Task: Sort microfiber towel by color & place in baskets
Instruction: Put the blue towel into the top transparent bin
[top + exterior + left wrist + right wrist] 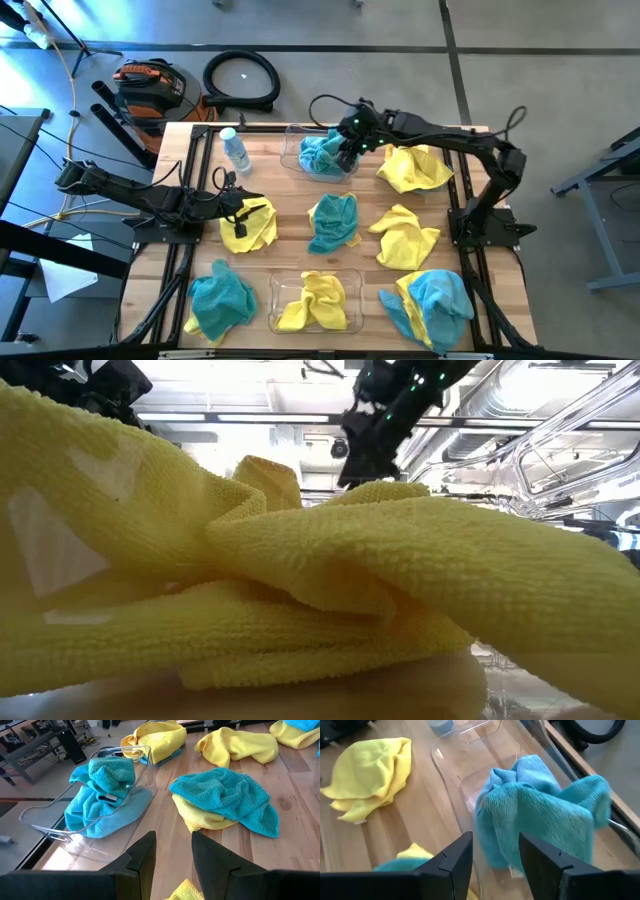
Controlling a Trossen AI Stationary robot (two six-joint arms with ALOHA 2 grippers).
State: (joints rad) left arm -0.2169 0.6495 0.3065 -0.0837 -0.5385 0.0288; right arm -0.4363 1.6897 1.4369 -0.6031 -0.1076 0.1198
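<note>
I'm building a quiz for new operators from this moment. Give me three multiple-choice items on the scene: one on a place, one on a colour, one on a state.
1. Where is the right gripper?
A. over the far basket
B. over the near basket
C. beside the water bottle

2. What colour are the towels in the near basket?
A. teal
B. yellow
C. white

3. How do the right gripper's fingers stand?
A. shut on a yellow towel
B. shut on nothing
C. open

Answers:
1 A: the high view shows it above the far basket.
2 B: only yellow towels lie in it.
3 C: the right wrist view shows the fingers apart above the teal towels, gripping nothing.
</note>
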